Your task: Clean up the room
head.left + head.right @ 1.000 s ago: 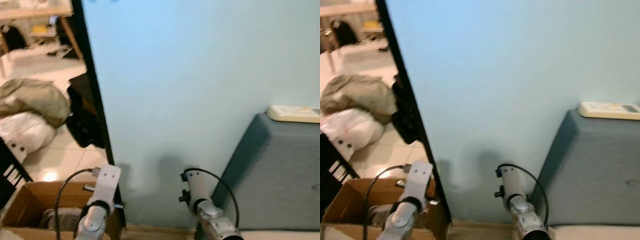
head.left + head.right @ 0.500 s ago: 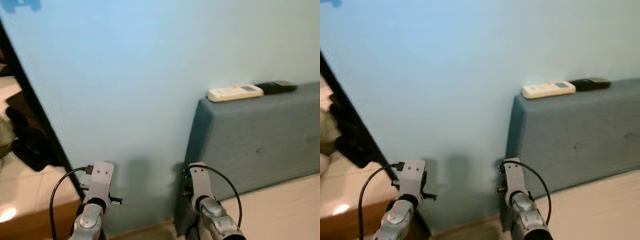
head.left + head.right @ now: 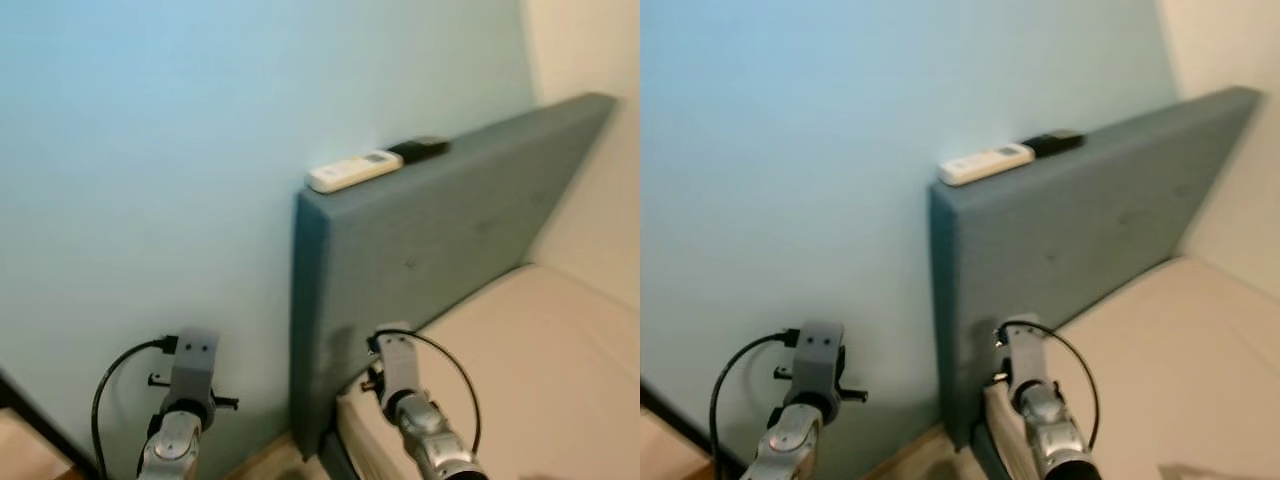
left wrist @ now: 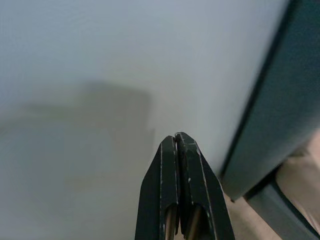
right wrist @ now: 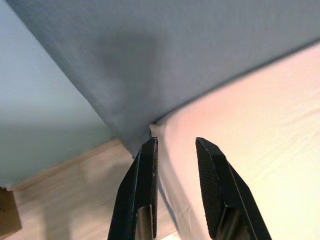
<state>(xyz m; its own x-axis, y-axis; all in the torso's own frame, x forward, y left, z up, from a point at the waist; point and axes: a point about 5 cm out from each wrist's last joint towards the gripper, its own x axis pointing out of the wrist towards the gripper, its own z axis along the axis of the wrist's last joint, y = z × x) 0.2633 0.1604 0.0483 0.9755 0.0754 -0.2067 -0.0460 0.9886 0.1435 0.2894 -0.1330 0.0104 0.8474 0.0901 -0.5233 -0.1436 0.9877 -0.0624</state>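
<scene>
Two remotes (image 3: 347, 172) lie atop the headboard (image 3: 430, 250), which stands against the wall (image 3: 150, 150), mattress (image 3: 520, 370) before it

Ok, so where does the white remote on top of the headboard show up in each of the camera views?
Left eye view: the white remote lies on the top edge of the grey headboard, beside a black remote.
Right eye view: same spot on the top edge, near the headboard's corner.
Left wrist view: not in it.
Right wrist view: not in it.
Shared landmark: the grey headboard against the blue wall.
</scene>
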